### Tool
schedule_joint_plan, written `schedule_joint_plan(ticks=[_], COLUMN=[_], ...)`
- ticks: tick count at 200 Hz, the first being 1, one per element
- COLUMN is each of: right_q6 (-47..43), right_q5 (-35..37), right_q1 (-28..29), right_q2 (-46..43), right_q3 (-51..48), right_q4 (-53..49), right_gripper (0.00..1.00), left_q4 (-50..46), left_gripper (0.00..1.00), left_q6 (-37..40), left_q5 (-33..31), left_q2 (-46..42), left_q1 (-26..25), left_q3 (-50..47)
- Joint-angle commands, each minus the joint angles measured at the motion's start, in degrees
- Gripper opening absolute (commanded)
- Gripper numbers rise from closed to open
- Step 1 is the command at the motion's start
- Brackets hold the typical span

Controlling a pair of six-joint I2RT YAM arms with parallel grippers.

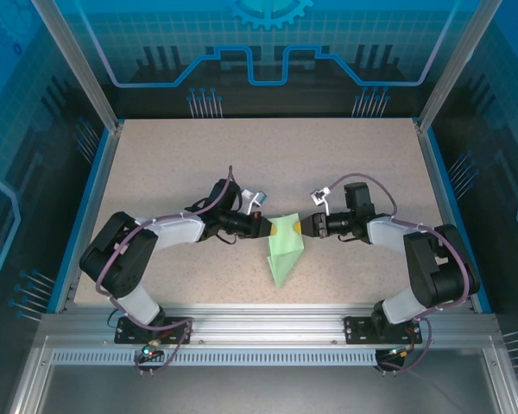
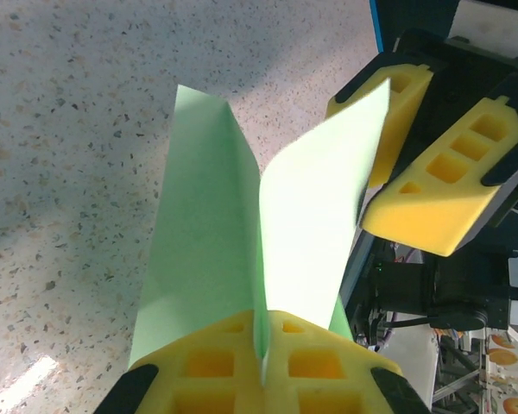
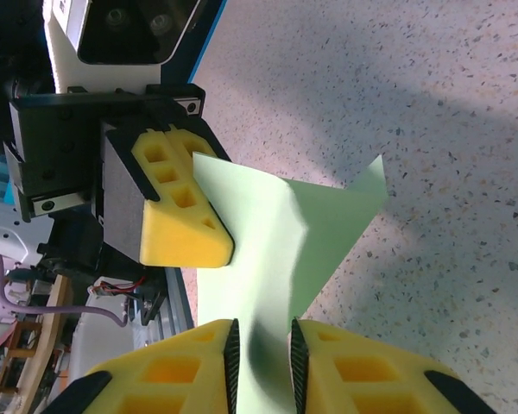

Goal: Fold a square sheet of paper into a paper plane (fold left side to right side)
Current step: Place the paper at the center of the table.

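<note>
Scene: two arms meet at the centre of the speckled worktop [image 1: 198,164], tips facing each other, with the green paper [image 1: 285,252] between them.

Paper, place: centre of worktop, a bit nearer to the arm bases than to the far edge. In the top view its upper part sits between the two tips and its lower part narrows to a point toward the bases.

Paper, shape: partly folded, not flat. In the left wrist view two flaps stand up in a V from one crease. The left flap is darker, the right flap is brighter and leans toward the other arm.

Left end effector [image 1: 263,227]: closed tight on the green paper at the crease. In the left wrist view both yellow fingers [image 2: 328,362] press together w/ the paper edge pinched in the seam.

Right end effector [image 1: 306,227]: jaws a little apart, narrow gap. In the right wrist view the paper goes down into this gap between the black pads [image 3: 232,345]. Whether the pads already touch the paper, I cannot tell.

Relation: the yellow fingers [image 2: 449,185] of the right end effector are seen from the left wrist view, one each side of the bright flap's edge.

Left finger [image 3: 177,207]: in the right wrist view it touches the far edge of the paper.
</note>
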Motion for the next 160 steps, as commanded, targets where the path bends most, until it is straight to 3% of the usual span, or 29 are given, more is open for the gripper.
schedule_joint_plan(ticks=[1,23,68,114,138,160], right_q6=[-2.06,-2.55,-2.54,-2.41,-0.49,2.48], right_q5=[0.30,-0.52,-1.38,0.47,2.80,5.63], right_q1=[-0.14,-0.14,-0.19,0.65,0.74,0.67], right_q2=[-0.91,-0.82,-1.11,-0.15,1.46,2.85], right_q3=[1.61,1.31,1.04,2.13,3.27,4.59], right_q4=[-4.61,-4.91,-5.66,-8.43,-10.14,-12.61], right_gripper=[0.29,0.36,0.35,0.22,0.03,0.00], left_q4=[-0.71,-1.09,-1.41,-0.81,-1.03,-3.77], left_gripper=[0.04,0.03,0.04,0.06,0.19,0.49], left_q6=[2.39,2.60,2.75,2.57,3.12,4.87], left_q5=[0.26,0.07,-0.30,0.27,0.16,-3.28], left_q2=[0.54,0.71,1.15,1.52,1.01,-0.85], left_q1=[-0.38,-0.39,-0.39,-0.39,-0.37,-0.38], left_q3=[1.33,1.36,1.62,1.68,1.64,1.95])
